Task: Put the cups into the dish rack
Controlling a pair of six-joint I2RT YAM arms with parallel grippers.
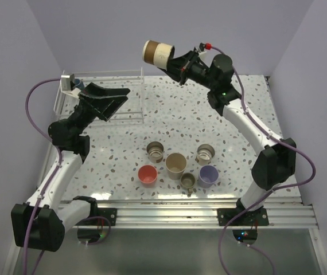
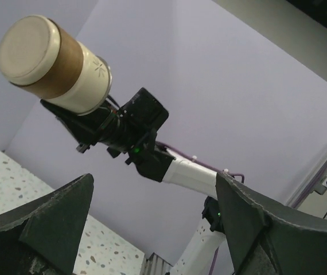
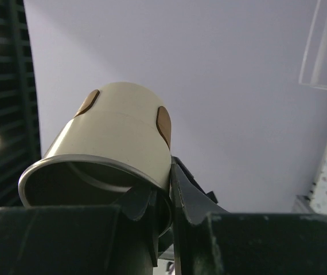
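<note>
My right gripper (image 1: 175,62) is raised high over the back of the table. It is shut on the rim of a cream cup with a brown band (image 1: 157,52), held on its side with its base pointing left. In the right wrist view one finger is inside the cup (image 3: 115,134) and one outside. The left wrist view shows that cup (image 2: 51,62) up ahead. My left gripper (image 1: 111,101) is open and empty, held over the dish rack (image 1: 141,94) at the back left. Several cups stand at the table's front: brown-grey (image 1: 155,151), beige (image 1: 175,165), red (image 1: 147,175), metallic (image 1: 205,153), olive (image 1: 188,181), lavender (image 1: 208,175).
A dark blue object (image 1: 78,85) sits at the rack's far left end. Lavender walls close in the table on three sides. A metal rail (image 1: 169,212) runs along the near edge between the arm bases. The rack's corner (image 3: 324,51) shows at the top right of the right wrist view.
</note>
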